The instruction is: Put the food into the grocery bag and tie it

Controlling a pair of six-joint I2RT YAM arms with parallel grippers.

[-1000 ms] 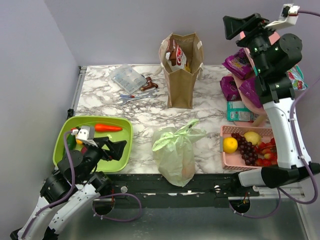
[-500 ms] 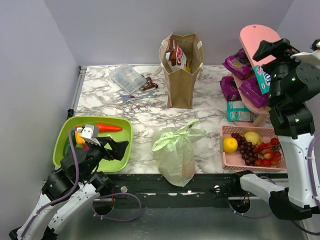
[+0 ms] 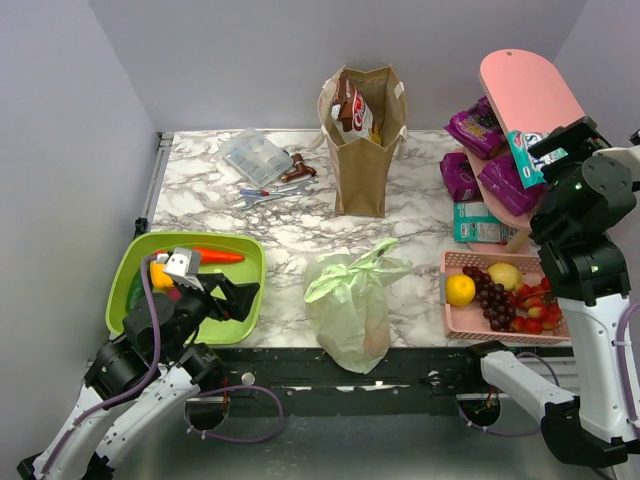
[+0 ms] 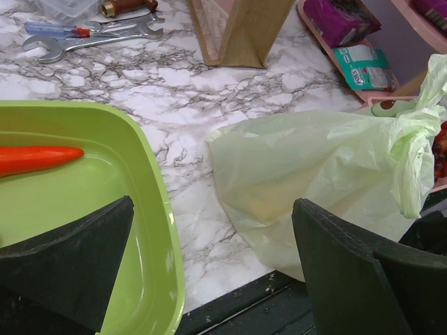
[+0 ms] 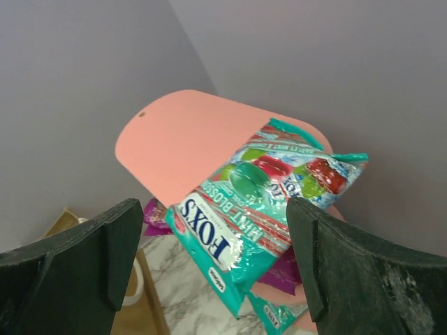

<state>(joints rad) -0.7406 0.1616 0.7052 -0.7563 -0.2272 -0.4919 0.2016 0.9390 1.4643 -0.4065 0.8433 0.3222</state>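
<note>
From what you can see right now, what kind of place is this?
Most likely a robot test bench staged as a grocery-packing station, not a real shop. A marble-patterned table stands between plain walls, holding a pink basket of fruit, a snack rack and a brown paper bag, with wrenches nearby.

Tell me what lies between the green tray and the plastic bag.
Only a bare strip of marble table separates the tray and the grocery bag; the left wrist view shows it.

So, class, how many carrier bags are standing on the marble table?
2. A stiff brown paper bag stands at the back centre of the marble table; a thin, crinkly pale green plastic bag sits at the near edge. No others seem hidden.
</note>
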